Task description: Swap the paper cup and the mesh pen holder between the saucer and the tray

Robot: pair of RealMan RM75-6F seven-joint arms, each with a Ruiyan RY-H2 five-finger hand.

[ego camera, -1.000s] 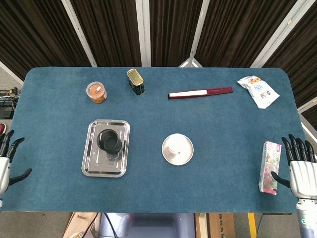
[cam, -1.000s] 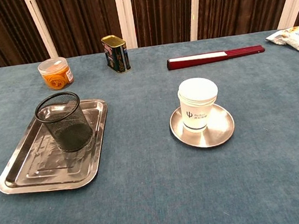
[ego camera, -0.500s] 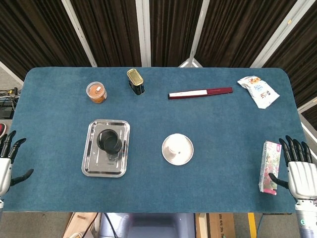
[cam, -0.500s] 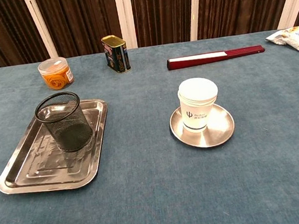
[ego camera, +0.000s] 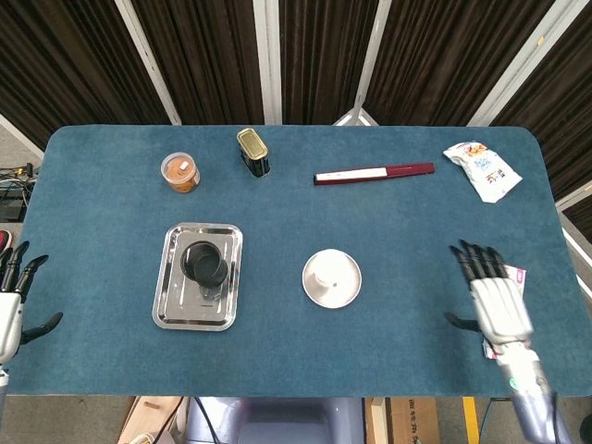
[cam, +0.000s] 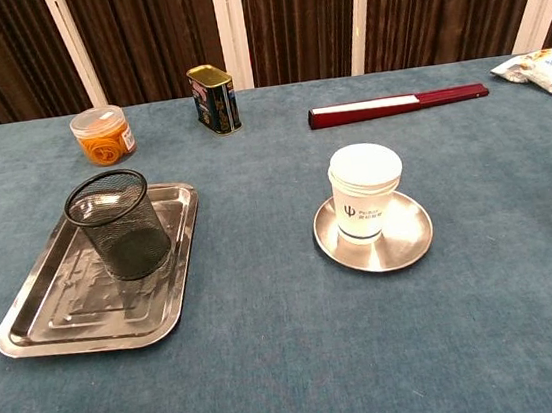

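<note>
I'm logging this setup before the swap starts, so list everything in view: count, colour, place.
table: one, blue cloth.
tray: one, silver, left.
mesh pen holder: one, black, upright on tray.
saucer: one, silver, centre.
paper cup: one, white, on saucer.
jar: one, orange contents, far left.
tin: one, dark with gold top, far centre.
folded fan: one, red and white, far side.
snack bag: one, white, far right.
pink box: one, mostly hidden under right hand.
left hand: black fingers, spread, left edge.
right hand: silver, black fingers, spread over the table's right.
</note>
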